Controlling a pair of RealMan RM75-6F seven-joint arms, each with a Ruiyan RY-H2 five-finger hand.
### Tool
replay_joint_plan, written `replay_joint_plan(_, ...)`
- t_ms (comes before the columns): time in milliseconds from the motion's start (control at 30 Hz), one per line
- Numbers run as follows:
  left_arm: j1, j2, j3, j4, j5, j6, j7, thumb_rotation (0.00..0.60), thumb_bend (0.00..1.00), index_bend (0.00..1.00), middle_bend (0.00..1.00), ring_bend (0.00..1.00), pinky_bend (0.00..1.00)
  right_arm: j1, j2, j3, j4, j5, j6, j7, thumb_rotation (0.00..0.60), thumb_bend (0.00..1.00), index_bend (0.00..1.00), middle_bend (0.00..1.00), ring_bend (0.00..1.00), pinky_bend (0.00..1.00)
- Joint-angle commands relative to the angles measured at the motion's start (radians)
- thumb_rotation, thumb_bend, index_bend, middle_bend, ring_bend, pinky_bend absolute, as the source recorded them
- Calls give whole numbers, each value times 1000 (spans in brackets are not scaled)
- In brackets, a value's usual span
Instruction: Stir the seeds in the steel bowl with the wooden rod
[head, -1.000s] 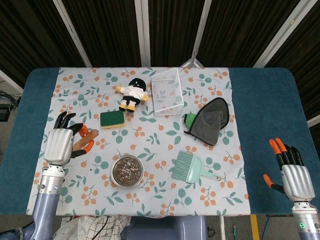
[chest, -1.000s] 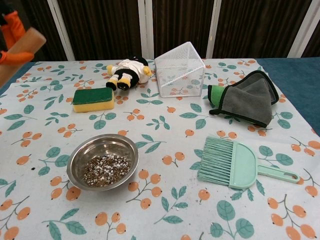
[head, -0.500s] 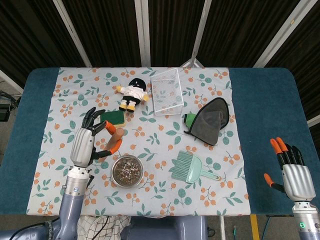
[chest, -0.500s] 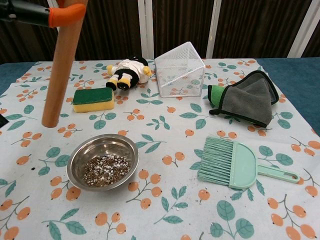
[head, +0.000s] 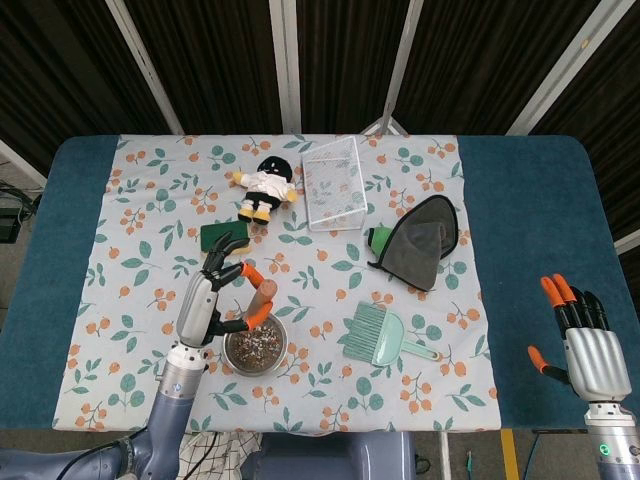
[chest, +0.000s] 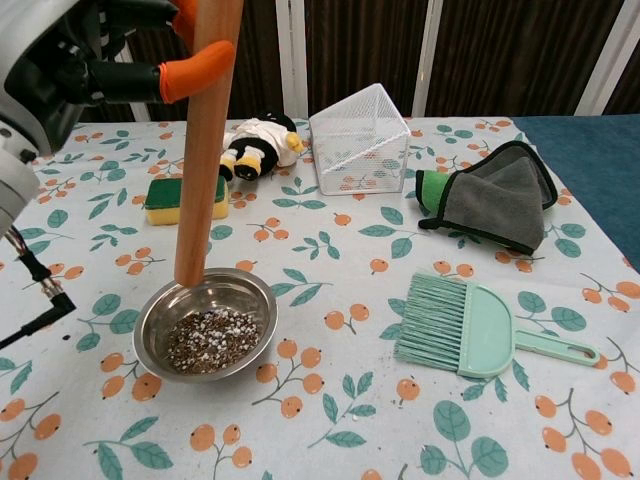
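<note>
The left hand (head: 213, 296) clamps the wooden rod (chest: 205, 140) near-upright, its lower tip at the far rim of the steel bowl (chest: 152, 321), above the seeds (chest: 210, 340). The right hand (head: 583, 340) hangs open, well apart.

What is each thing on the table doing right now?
wooden rod: upright, tip over the bowl's rim
left hand: holds the rod
right hand: holds nothing, fingers apart
steel bowl: upright, seeds inside
wire basket: tipped on its side
brush: lying flat
</note>
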Motion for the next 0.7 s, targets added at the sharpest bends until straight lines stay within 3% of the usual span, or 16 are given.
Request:
replay_joint_plan(33, -5, -43, 25, 62, 47, 34, -67, 600, 730, 655, 683, 159, 50, 0, 1, 1, -1, 3, -1, 1, 600, 314, 0, 0, 0, 0)
replay_joint_plan(233, -9, -88, 29, 113, 57, 50, -110, 600, 730, 652, 683, 159, 50, 0, 3, 3, -3, 6, -1, 5, 600, 314, 0, 0, 0, 0)
replay_joint_plan(400, 25, -97, 75, 182, 80, 100, -166, 600, 730, 652, 683, 159, 50, 1, 4, 1, -4, 1, -1, 5, 600, 313, 0, 0, 0, 0)
replay_joint_plan(700, 17, -134, 75, 264, 91, 107, -206, 600, 730, 651, 683, 159, 50, -1, 3, -1, -3, 1, -1, 8, 600, 313, 0, 0, 0, 0)
